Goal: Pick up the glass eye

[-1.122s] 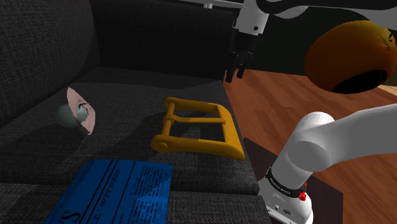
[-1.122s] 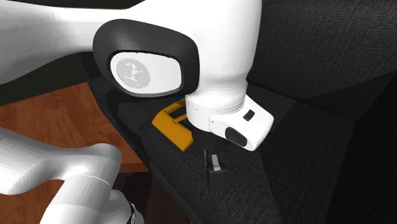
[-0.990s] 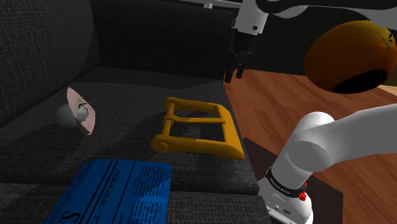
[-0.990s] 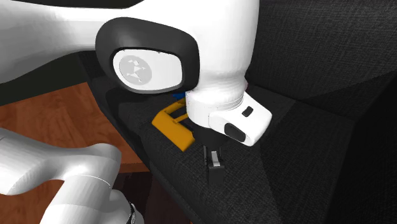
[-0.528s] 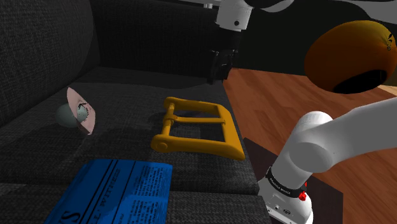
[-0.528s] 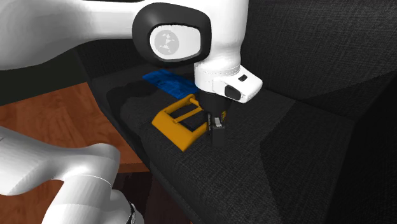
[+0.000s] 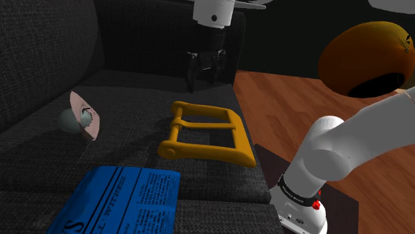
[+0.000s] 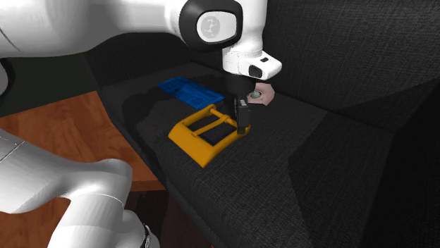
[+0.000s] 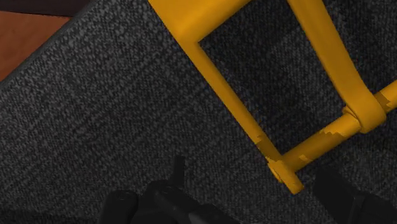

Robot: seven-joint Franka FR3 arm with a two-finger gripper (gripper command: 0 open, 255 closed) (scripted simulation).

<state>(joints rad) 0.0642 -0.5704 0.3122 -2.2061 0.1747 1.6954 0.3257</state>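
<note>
Glass eye: a grey ball with a pale pink flap and a greenish iris. It lies on the dark fabric sofa seat, close against the cushion on the shoulder view's left.

Nearest in the shoulder view is the arm's white base at the lower right, with a brown wooden surface beyond it beside the sofa. At the lower left, a blue printed booklet lies flat on the front of the seat. Beyond the booklet a yellow buckle lies flat in the middle of the seat. The eye is off to the buckle's left and well apart from it.

Farther back, the hand hangs over the seat just past the buckle's far end, pointing down, well apart from the eye. Its two black fingers are spread, with nothing between them. Behind it the sofa's back rises dark. An orange rounded thing with a dark hollow shows at the upper right; where it rests cannot be told.

In the second exterior view, the hand hangs at one end of the buckle. The eye lies beyond it, partly hidden by the wrist, and the booklet lies farther along the seat.

In the wrist view, the buckle's corner lies on the fabric just ahead of the hand; contact cannot be told.
</note>
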